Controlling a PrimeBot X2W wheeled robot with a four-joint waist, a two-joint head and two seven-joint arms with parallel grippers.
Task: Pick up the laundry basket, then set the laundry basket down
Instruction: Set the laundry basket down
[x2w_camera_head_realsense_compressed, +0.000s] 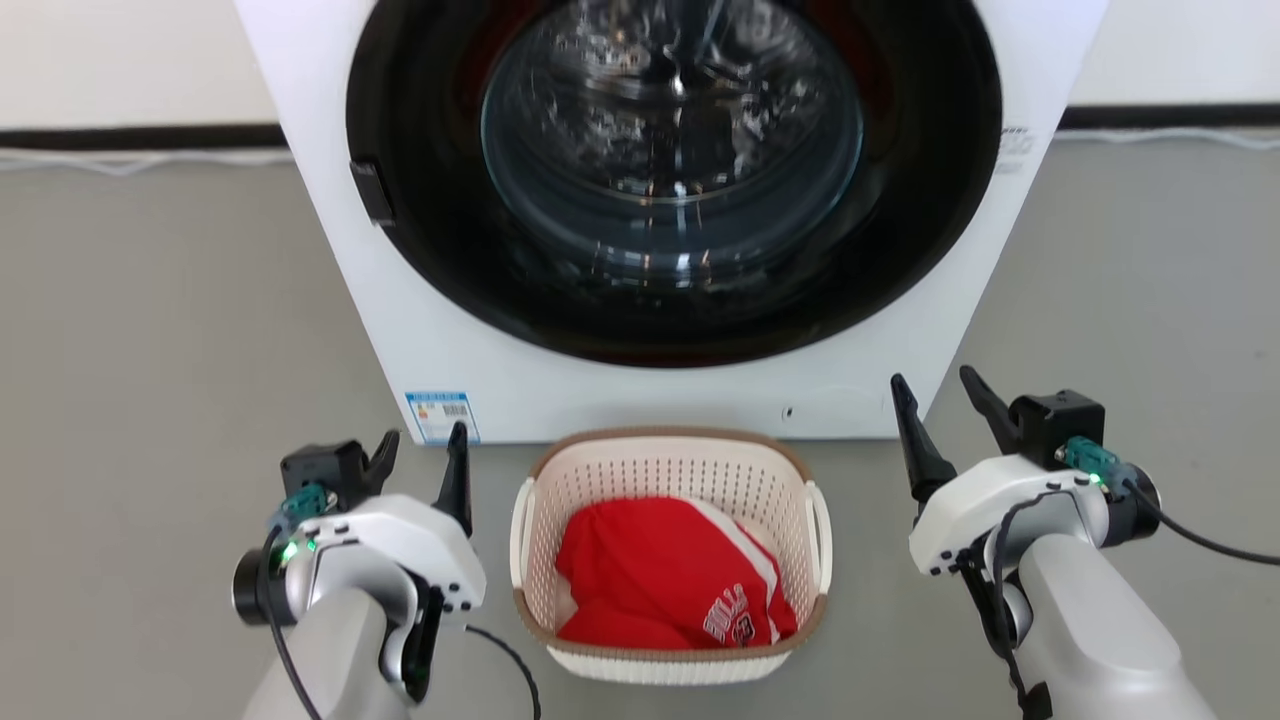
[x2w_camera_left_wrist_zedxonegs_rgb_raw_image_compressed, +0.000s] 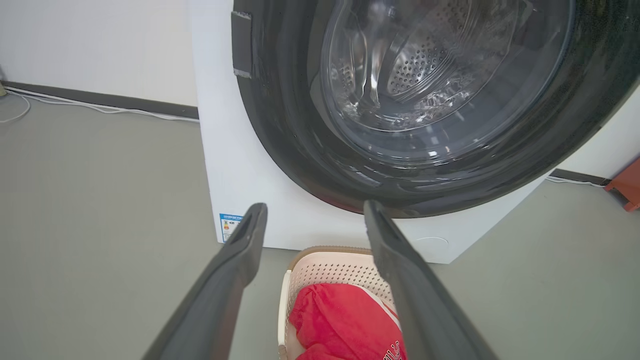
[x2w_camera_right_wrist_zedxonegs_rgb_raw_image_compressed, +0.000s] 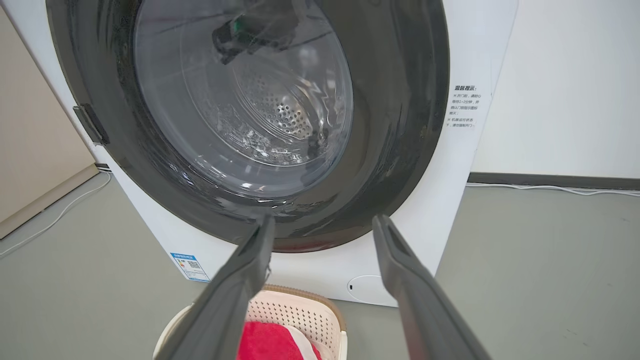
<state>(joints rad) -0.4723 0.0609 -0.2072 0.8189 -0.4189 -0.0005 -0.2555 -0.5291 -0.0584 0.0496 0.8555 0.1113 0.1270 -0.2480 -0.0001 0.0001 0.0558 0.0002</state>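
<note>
The laundry basket (x2w_camera_head_realsense_compressed: 668, 470) stands upright on the grey floor (x2w_camera_head_realsense_compressed: 150, 350), its far rim just short of the washing machine (x2w_camera_head_realsense_compressed: 480, 360) at its 12 o'clock. A red jersey (x2w_camera_head_realsense_compressed: 660, 570) with white trim lies bundled inside it.

The left hand (x2w_camera_head_realsense_compressed: 425, 437) hovers at the basket's 9 o'clock and the right hand (x2w_camera_head_realsense_compressed: 932, 378) at its 3 o'clock, a little farther forward. Both have their fingers spread apart, hold nothing and are clear of the basket.

This fits two stages: hands lined up to go in for the basket, or hands drawn back from a basket already set down. Either way the same care seems called for. The thin perforated plastic looks light and would likely skid on a smooth floor if a finger clipped it. The left handle (x2w_camera_head_realsense_compressed: 520, 540) and right handle (x2w_camera_head_realsense_compressed: 822, 540) are the natural holds, and both sides should be treated alike so the basket stays level and the jersey stays in. The closed glass door (x2w_camera_head_realsense_compressed: 670, 130) bulges towards the hands at 12 o'clock, leaving little room ahead.

The floor is bare, matte and even. A dark skirting board (x2w_camera_head_realsense_compressed: 140, 135) runs along the pale wall, with a white cable (x2w_camera_head_realsense_compressed: 130, 160) at its foot. A blue label (x2w_camera_head_realsense_compressed: 441, 416) sits on the machine's lower front corner, at the basket's 10 o'clock.
</note>
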